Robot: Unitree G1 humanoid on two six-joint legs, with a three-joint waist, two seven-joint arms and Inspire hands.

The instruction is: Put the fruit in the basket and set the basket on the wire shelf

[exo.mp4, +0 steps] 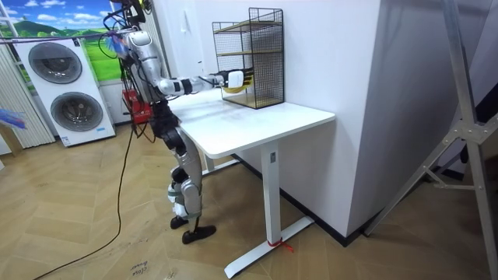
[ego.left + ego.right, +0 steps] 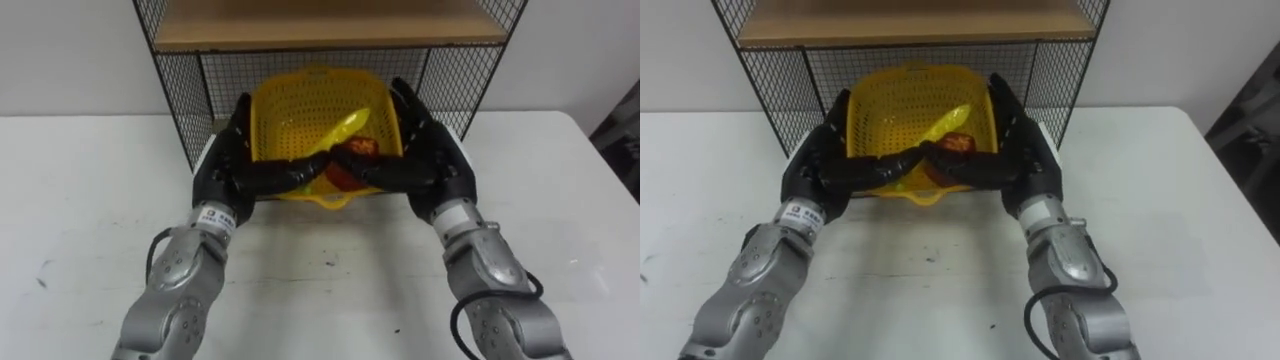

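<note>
White table (image 2: 90,200), wire shelf (image 2: 180,110) at its far edge, yellow basket (image 2: 300,105) with banana (image 2: 342,128) and red fruit (image 2: 360,150) partly inside the lower tier, my left hand (image 2: 225,165) and right hand (image 2: 435,160) open at its sides.

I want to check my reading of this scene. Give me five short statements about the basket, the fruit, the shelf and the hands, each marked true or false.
1. The yellow perforated plastic basket is held between the left hand and the right hand. True.
2. The basket is empty. False: a yellow banana and a reddish fruit lie in it.
3. The basket is at the lowest level of the black wire shelf, under a wooden board. True.
4. The shelf stands on the floor. False: it stands on the white table.
5. The robot kneels. False: it stands at the table.
</note>
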